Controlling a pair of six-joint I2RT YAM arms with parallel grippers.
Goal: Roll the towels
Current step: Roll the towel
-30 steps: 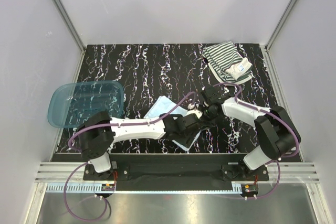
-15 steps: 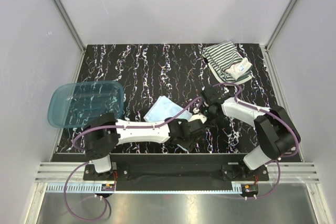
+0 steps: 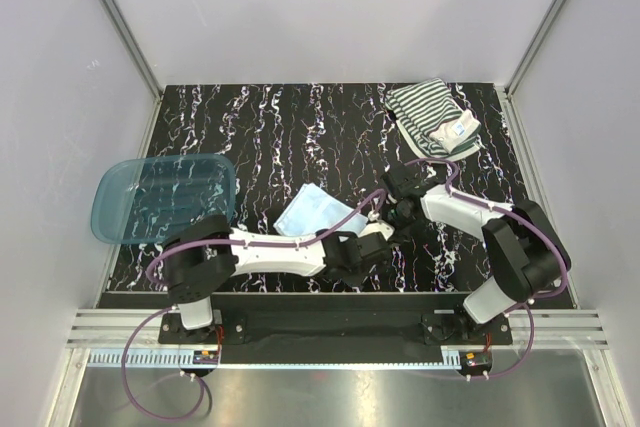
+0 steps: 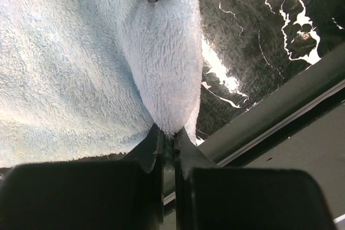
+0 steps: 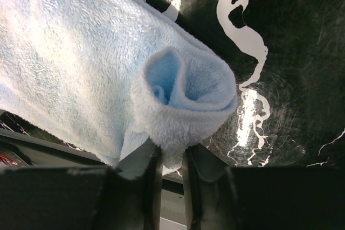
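The light blue towel (image 3: 310, 209) lies near the middle front of the table, its right end curled into a loose roll (image 5: 183, 95). My left gripper (image 3: 372, 247) is shut on the towel's fluffy near edge (image 4: 167, 90), and the cloth bulges out from between the tips (image 4: 168, 136). From the right, my right gripper (image 3: 395, 215) pinches the underside of the rolled end, with cloth caught between its fingertips (image 5: 171, 152). The striped towel (image 3: 432, 119), with its white patch, lies crumpled at the back right, away from both grippers.
A translucent blue plastic tub (image 3: 165, 197) sits at the table's left edge. The black marbled tabletop (image 3: 300, 127) is walled by white panels on the left, back and right. The table's front rail (image 4: 280, 106) runs close under the left gripper.
My left gripper has gone from open to shut on the blue towel's edge, and its arm has slid right and toward the front. The right gripper's jaws have eased slightly.
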